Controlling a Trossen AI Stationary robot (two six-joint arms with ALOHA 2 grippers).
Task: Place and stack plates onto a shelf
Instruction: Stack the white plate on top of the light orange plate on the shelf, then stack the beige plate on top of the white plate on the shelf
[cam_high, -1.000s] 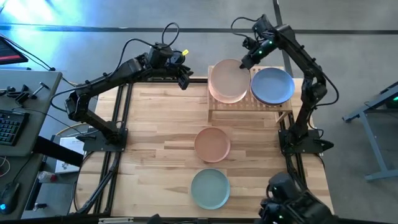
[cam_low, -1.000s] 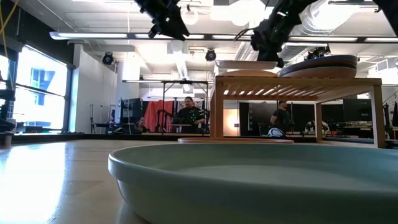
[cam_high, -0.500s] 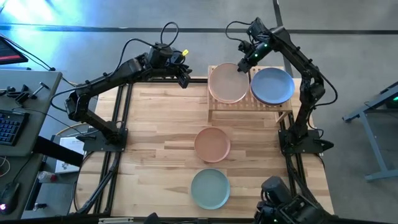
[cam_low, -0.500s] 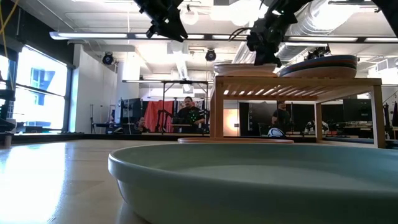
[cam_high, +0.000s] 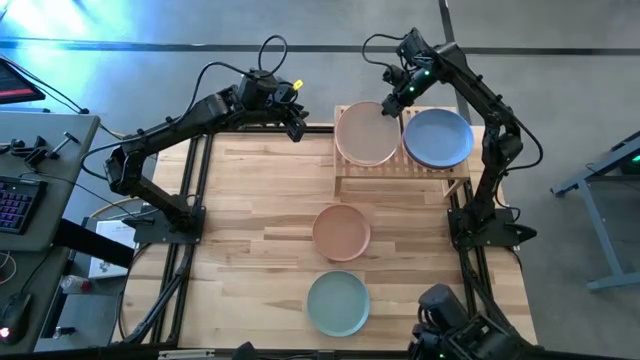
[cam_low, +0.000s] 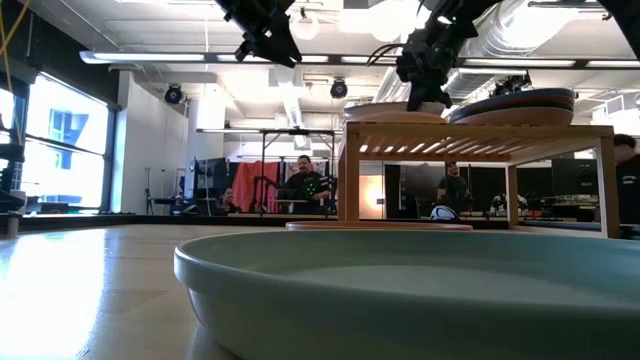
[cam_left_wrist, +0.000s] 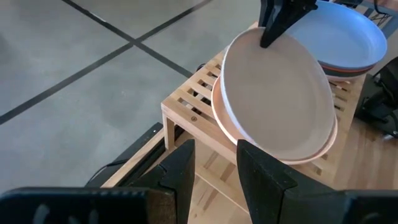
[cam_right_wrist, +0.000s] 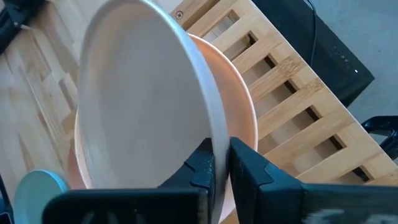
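A beige plate (cam_right_wrist: 143, 106) lies tilted over a pale pink plate (cam_right_wrist: 244, 118) on the left half of the wooden slat shelf (cam_high: 405, 170). My right gripper (cam_right_wrist: 221, 163) is just starting to open on the beige plate at the shelf's far side (cam_high: 393, 100). A light blue plate (cam_high: 437, 137) tops a stack on the shelf's right half. A salmon plate (cam_high: 342, 231) and a mint plate (cam_high: 337, 303) lie flat on the tabletop. My left gripper (cam_left_wrist: 214, 177) hovers open and empty left of the shelf (cam_high: 297, 125). My right gripper has the beige plate's rim (cam_right_wrist: 214, 134) between its two fingers, one above and one below, on the plate's far right side. The fingers come slanting down from the far right. The held side is a little raised; the opposite side (cam_left_wrist: 292, 155) lies over the pink plate.
A rust red rim (cam_left_wrist: 348, 68) shows under the light blue plate. In the low view the mint plate (cam_low: 400, 290) fills the foreground and the salmon plate (cam_low: 380, 226) lies before the shelf (cam_low: 480, 135). People stand in the room beyond the table.
My right gripper has gone a little toward the table's left edge and down with the beige plate, bringing it lower over the pink plate on the shelf. It is just starting to open on the rim.
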